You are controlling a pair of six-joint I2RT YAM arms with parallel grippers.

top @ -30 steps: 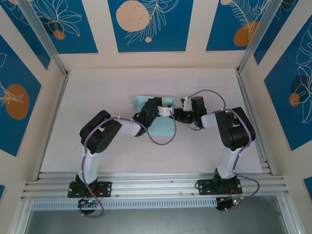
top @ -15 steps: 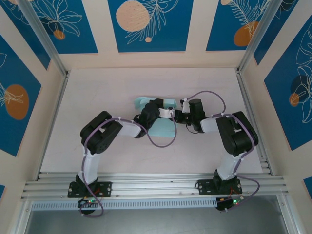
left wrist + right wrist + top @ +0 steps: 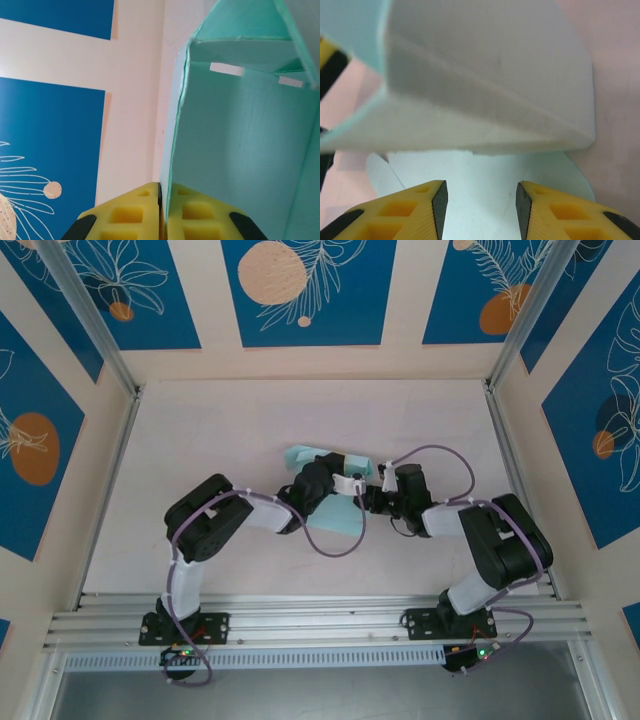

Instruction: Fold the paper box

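Note:
The paper box (image 3: 338,514) is a pale light-blue card, partly folded, lying mid-table between both arms. My left gripper (image 3: 352,483) is over its right part. In the left wrist view the yellow fingers (image 3: 130,215) are shut on the edge of an upright panel of the paper box (image 3: 240,150), whose inner walls and flaps rise to the right. My right gripper (image 3: 372,498) meets the box from the right. Its jaws (image 3: 481,200) stand open over a flat part of the card, and a raised, folded panel of the paper box (image 3: 485,90) lies just ahead of them.
The pale table (image 3: 220,440) is fenced by aluminium posts and by walls with blue panels (image 3: 305,290). A slotted rail (image 3: 320,620) runs along the near edge by the arm bases. A purple cable (image 3: 335,540) loops from the left arm over the near part of the card.
Both grippers and the box have shifted a little toward the near edge. The right arm's elbow has swung out to the right and nearer.

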